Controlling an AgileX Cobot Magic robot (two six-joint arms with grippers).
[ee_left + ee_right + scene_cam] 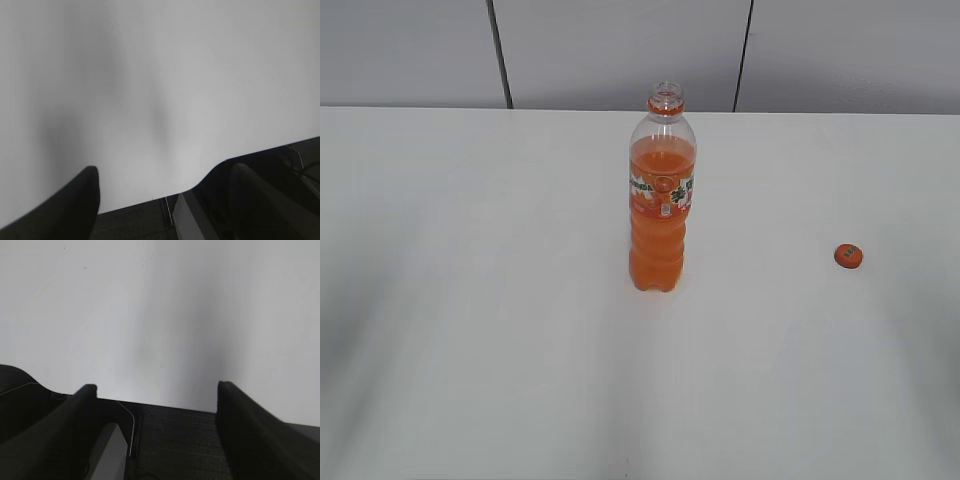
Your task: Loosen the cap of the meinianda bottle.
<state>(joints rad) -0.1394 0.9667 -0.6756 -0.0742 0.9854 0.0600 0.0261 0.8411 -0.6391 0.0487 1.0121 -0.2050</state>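
The meinianda bottle (661,200) stands upright in the middle of the white table (470,300), with orange drink, its label band and an orange neck ring. Its mouth is open, with no cap on it. The cap (848,256) lies on the table far to the right of the bottle. Neither gripper shows in the exterior view. In the left wrist view my left gripper (165,175) is open and empty over the table's near edge. In the right wrist view my right gripper (155,390) is open and empty, also over the table's near edge. The bottle and cap do not show in the wrist views.
A grey panelled wall (620,50) runs behind the table's far edge. The dark floor and part of the robot's base (260,200) lie below the table's near edge in the left wrist view.
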